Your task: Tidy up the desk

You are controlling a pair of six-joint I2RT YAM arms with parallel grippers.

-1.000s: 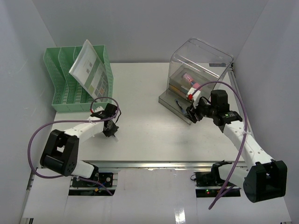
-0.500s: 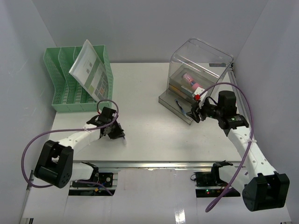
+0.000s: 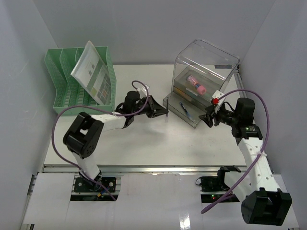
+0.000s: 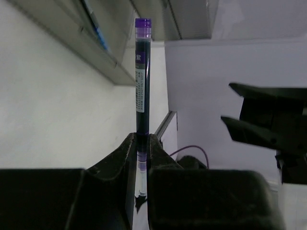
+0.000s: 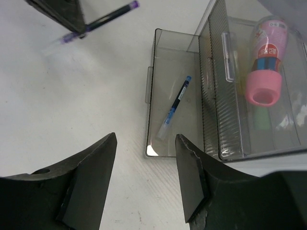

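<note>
Looking from above, the desk (image 3: 144, 143) lies white and flat across the middle of the view. A green file rack (image 3: 62, 86) stands at its far left corner, with a printed sheet (image 3: 93, 72) leaning in it. A clear drawer box (image 3: 206, 62) stands near the far right corner, and its lower drawer (image 3: 178, 106) is pulled out toward the middle of the desk. The left gripper (image 3: 164, 113) is just beside this drawer. The right gripper (image 3: 207, 118) is near the box, on the side of the right edge.

From the left wrist, the two fingers are pinching a purple pen (image 4: 142, 81). The pen sticks out straight beyond them, over the desk.

From the right wrist, the fingers are spread apart and hold nothing. Beyond them, a blue pen (image 5: 176, 108) lies inside the pulled-out drawer. A pink bottle (image 5: 266, 62) lies in the box, in the compartment beside the drawer.
</note>
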